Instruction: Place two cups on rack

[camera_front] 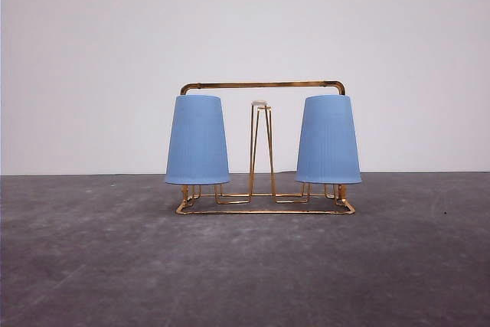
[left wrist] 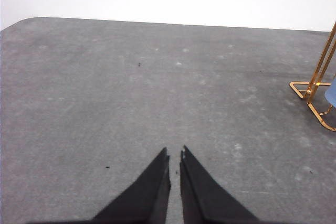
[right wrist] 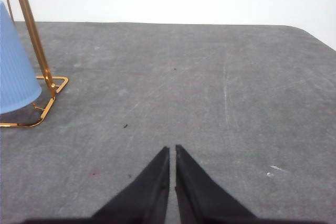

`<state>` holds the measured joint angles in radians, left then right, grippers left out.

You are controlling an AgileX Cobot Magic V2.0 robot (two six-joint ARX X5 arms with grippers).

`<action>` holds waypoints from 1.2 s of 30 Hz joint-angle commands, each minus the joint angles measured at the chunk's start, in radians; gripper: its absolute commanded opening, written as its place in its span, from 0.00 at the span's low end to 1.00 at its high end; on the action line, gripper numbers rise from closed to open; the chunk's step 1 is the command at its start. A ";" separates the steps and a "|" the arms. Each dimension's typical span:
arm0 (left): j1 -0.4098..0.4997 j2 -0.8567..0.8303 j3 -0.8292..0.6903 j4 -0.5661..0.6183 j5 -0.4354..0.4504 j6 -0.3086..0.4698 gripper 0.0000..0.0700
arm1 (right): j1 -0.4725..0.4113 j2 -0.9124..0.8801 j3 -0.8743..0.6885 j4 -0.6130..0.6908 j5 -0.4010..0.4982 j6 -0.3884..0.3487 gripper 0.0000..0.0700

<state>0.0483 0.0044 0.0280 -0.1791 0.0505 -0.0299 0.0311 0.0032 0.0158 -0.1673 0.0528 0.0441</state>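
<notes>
The gold wire rack [camera_front: 262, 85] stands in the middle of the grey table. Two light-blue ribbed cups hang upside down on its outer prongs, one on the left [camera_front: 197, 140] and one on the right [camera_front: 328, 140]. The middle prong pair [camera_front: 261, 147] with its white tip is bare. My left gripper [left wrist: 175, 156] is shut over bare table, with the rack's corner [left wrist: 315, 85] off to one side. Likewise shut and holding nothing, my right gripper [right wrist: 172, 150] hovers apart from a cup [right wrist: 14, 72] and the rack frame [right wrist: 37, 45].
A grey mottled tabletop [camera_front: 245, 266] stretches in front of the rack, and a plain white wall [camera_front: 245, 21] rises behind it. The table's rounded corners [left wrist: 21, 22] show in the wrist views.
</notes>
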 commanded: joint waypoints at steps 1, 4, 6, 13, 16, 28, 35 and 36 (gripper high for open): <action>0.001 0.000 -0.015 -0.007 -0.002 -0.002 0.02 | -0.002 0.000 -0.004 0.013 0.000 -0.004 0.02; 0.001 0.000 -0.015 -0.007 -0.002 -0.002 0.02 | -0.002 0.000 -0.004 0.013 0.000 -0.004 0.02; 0.001 0.000 -0.015 -0.007 -0.002 -0.002 0.02 | -0.002 0.000 -0.004 0.013 0.000 -0.004 0.02; 0.001 0.000 -0.015 -0.007 -0.002 -0.002 0.02 | -0.002 0.000 -0.004 0.013 0.000 -0.004 0.02; 0.001 0.000 -0.015 -0.007 -0.002 -0.002 0.02 | -0.002 0.000 -0.004 0.013 0.000 -0.004 0.02; 0.001 0.000 -0.015 -0.007 -0.002 -0.002 0.02 | -0.002 0.000 -0.004 0.013 0.000 -0.004 0.02; 0.001 0.000 -0.015 -0.007 -0.002 -0.002 0.02 | -0.002 0.000 -0.004 0.013 0.000 -0.004 0.02; 0.001 0.000 -0.015 -0.007 -0.002 -0.002 0.02 | -0.002 0.000 -0.004 0.014 0.000 -0.004 0.02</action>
<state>0.0483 0.0044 0.0280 -0.1791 0.0505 -0.0299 0.0307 0.0032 0.0158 -0.1673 0.0528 0.0441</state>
